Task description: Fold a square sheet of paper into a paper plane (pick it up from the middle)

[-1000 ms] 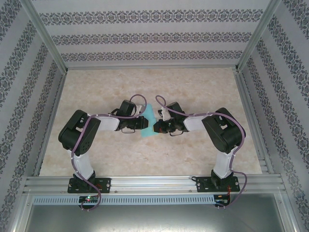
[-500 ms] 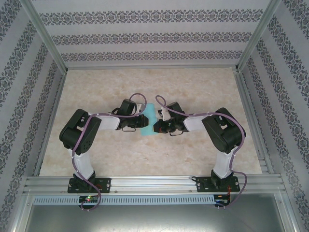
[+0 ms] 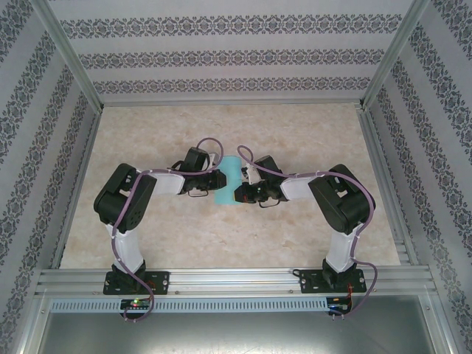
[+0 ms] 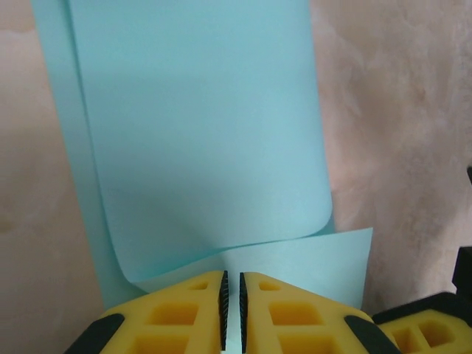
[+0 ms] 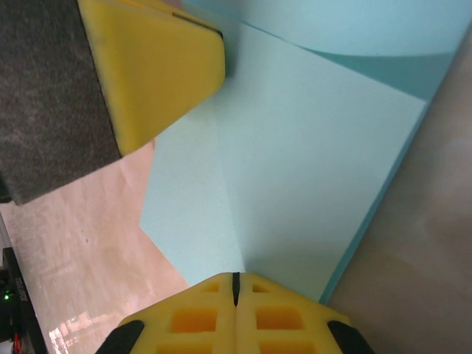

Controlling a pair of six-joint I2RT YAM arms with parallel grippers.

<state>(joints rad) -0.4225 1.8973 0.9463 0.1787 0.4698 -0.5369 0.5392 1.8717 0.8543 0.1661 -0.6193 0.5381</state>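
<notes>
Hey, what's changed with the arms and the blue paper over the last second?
The left gripper moved slightly toward the far side of the table, taking the square sheet of paper with it, so the sheet sits a little farther from the arm bases and less slanted. Nothing was grabbed or released. The right gripper kept its place, and both grippers remain shut on the sheet.

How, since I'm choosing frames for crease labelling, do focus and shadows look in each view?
Left wrist: the square sheet of paper is sharp, its curled flap shading the layer below. Right wrist: a faint crease shows; glare streaks the table at lower left. Top external: sharp, but the sheet is tiny.
</notes>
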